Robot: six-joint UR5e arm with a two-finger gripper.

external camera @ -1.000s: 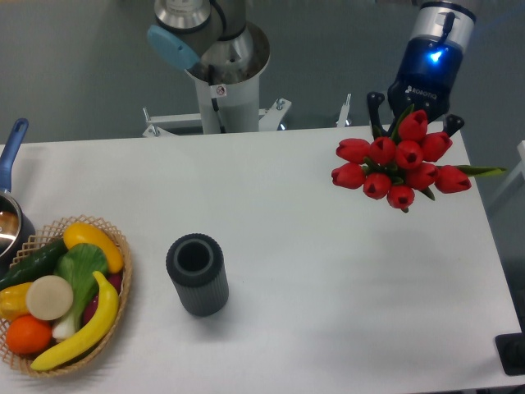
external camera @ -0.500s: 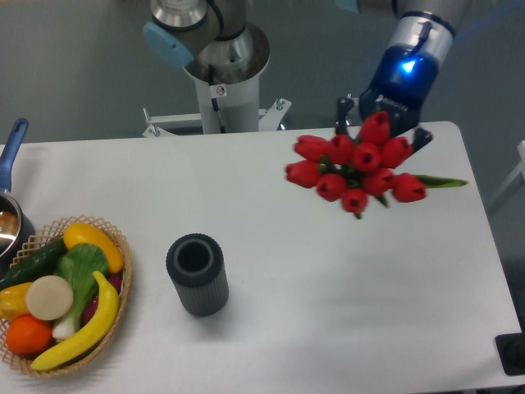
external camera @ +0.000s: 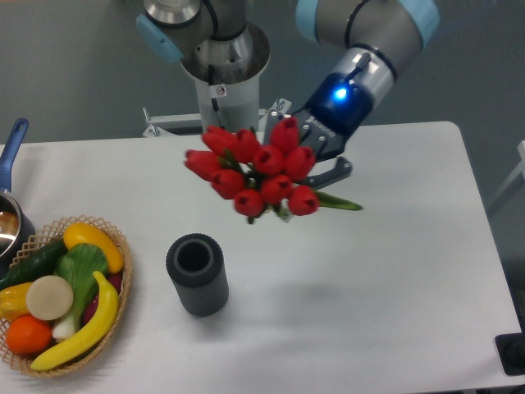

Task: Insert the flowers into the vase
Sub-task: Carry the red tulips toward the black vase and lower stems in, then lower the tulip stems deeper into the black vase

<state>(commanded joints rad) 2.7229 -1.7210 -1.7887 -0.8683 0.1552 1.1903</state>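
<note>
Above the vase (external camera: 197, 273) the mouth is open and nothing covers it. The flowers (external camera: 254, 171) hang in the air up and to the right of it, apart from it. To the left, the wicker basket (external camera: 121, 289) stands near the vase on the bench (external camera: 394, 279)

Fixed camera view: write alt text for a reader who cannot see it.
A robot gripper holds a bunch of red tulips in the air, up and to the right of an empty dark ribbed vase standing on a white table. A wicker basket of fruit and vegetables sits at far left.
</note>
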